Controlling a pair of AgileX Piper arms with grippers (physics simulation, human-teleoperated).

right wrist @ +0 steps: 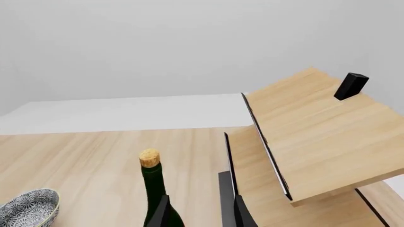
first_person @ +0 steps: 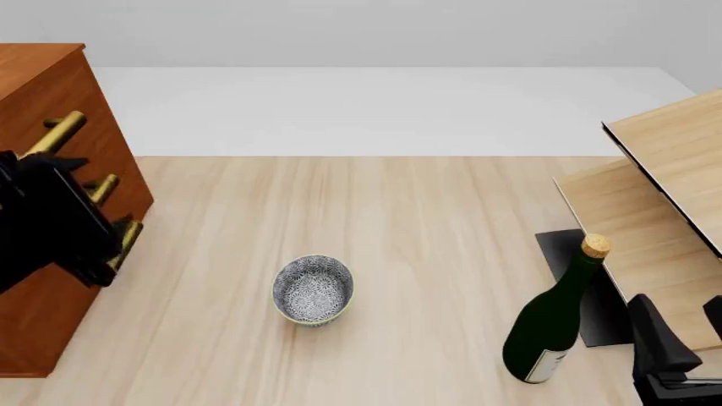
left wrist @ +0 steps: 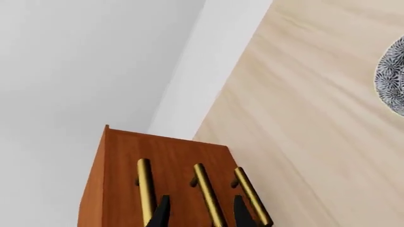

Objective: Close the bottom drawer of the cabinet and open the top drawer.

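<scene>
The reddish-brown cabinet [first_person: 46,93] stands at the table's far left; it also shows in the left wrist view [left wrist: 126,156]. Its three brass handles show: the top drawer's [first_person: 57,131], the middle one [first_person: 101,188] and the bottom drawer's [first_person: 127,238]. In the left wrist view the top drawer [left wrist: 123,189] and bottom drawer [left wrist: 237,165] fronts look flush with the cabinet face. My left gripper [left wrist: 200,215] is open and empty just in front of the handles, its fingers either side of the middle handle. My right gripper [first_person: 682,334] is open and empty at the front right.
A patterned bowl [first_person: 314,289] sits left of the table's middle. A dark green corked bottle [first_person: 559,317] stands at the front right, just ahead of my right gripper. A pale wood rack [first_person: 665,169] with slanted shelves stands on a black base [first_person: 570,262] at the right.
</scene>
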